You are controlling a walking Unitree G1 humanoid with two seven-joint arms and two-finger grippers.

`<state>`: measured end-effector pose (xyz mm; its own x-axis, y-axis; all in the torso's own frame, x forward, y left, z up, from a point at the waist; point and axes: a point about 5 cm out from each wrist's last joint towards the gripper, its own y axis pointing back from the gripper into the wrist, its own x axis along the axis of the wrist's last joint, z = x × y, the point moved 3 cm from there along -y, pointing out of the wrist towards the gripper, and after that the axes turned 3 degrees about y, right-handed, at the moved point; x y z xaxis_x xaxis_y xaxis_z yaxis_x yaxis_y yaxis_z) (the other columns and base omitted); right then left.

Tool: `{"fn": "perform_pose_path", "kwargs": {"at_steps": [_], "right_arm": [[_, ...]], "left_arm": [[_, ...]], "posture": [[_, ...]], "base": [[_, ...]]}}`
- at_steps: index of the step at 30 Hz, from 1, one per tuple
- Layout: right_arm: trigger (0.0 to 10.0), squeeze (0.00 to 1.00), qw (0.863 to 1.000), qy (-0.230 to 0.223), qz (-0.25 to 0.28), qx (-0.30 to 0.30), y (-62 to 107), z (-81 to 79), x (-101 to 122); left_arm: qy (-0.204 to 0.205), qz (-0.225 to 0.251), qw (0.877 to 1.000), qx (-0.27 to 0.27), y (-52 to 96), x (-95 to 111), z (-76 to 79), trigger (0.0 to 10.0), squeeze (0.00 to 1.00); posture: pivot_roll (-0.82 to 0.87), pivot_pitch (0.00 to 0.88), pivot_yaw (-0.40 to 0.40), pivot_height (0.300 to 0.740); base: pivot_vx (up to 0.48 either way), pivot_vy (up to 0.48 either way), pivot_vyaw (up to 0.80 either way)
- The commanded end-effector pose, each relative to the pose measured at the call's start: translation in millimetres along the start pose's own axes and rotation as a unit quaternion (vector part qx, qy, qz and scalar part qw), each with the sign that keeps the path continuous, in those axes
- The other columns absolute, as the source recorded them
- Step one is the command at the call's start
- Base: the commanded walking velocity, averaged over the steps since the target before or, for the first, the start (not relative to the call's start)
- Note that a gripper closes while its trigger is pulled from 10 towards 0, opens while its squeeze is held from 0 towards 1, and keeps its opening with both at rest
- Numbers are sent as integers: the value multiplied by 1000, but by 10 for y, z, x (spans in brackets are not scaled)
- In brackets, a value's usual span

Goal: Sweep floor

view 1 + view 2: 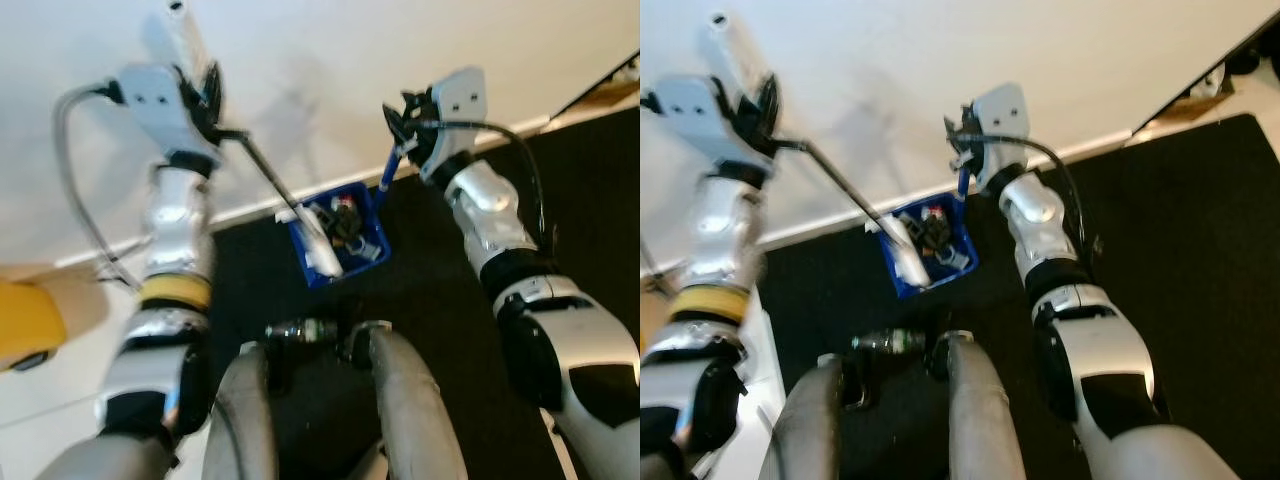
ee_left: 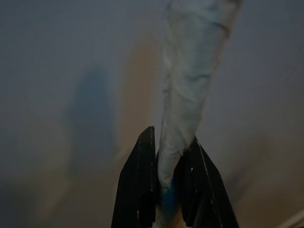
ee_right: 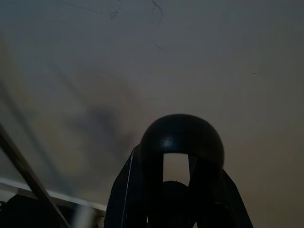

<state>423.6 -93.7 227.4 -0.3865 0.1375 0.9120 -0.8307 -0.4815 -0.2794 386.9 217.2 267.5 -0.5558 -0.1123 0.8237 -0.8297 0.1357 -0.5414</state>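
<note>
Left eye view: the blue dustpan (image 1: 340, 240) sits on the black floor (image 1: 440, 330) against the white wall (image 1: 320, 60), holding debris and the white brush head (image 1: 322, 250). The left gripper (image 1: 205, 95) is clamped on the broom handle (image 1: 180, 30); the right gripper (image 1: 405, 125) grips the dustpan handle (image 1: 388, 170). A bottle (image 1: 300, 329) lies near the robot's legs. The left wrist view adds the handle's white wrapping (image 2: 190, 85); the right wrist view, a black knob (image 3: 183, 140).

One blue dustpan (image 1: 345, 238) with bits of rubbish inside, one broom (image 1: 262, 172), one black floor mat (image 1: 450, 330), one white wall (image 1: 330, 70), two silver arms, and two claws: left claw (image 1: 208, 95), right claw (image 1: 403, 118).
</note>
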Motion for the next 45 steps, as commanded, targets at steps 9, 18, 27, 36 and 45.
{"fn": "perform_pose_path", "kwargs": {"at_steps": [9, 18, 27, 36, 45], "right_arm": [[10000, 0, 998, -30, -56, 25, 113, -165, -303], [10000, 0, 998, -24, -47, 31, 104, -160, -262], [10000, 0, 998, -27, -46, 29, 128, -164, -282], [10000, 0, 998, -28, -45, 29, 103, -158, -256], [10000, 0, 998, -28, -46, 24, 109, -138, -262]], "left_arm": [[-27, -17, 999, -13, 102, -185, 26, 10000, 0], [-58, -33, 998, 21, -76, -295, 226, 10000, 0], [17, -31, 999, 31, -243, -269, 436, 10000, 0], [129, -17, 991, 34, -365, -195, 747, 10000, 0], [118, 65, 991, 4, -463, 148, 598, 10000, 0]], "posture": [[-114, 537, -89, 740], [-211, 584, -88, 740], [-206, 583, -83, 740], [-207, 575, -86, 740], [-139, 532, -70, 740]], "base": [[0, 0, 0], [0, 0, 0], [0, 0, 0], [0, 0, 0], [0, 0, 0]]}}
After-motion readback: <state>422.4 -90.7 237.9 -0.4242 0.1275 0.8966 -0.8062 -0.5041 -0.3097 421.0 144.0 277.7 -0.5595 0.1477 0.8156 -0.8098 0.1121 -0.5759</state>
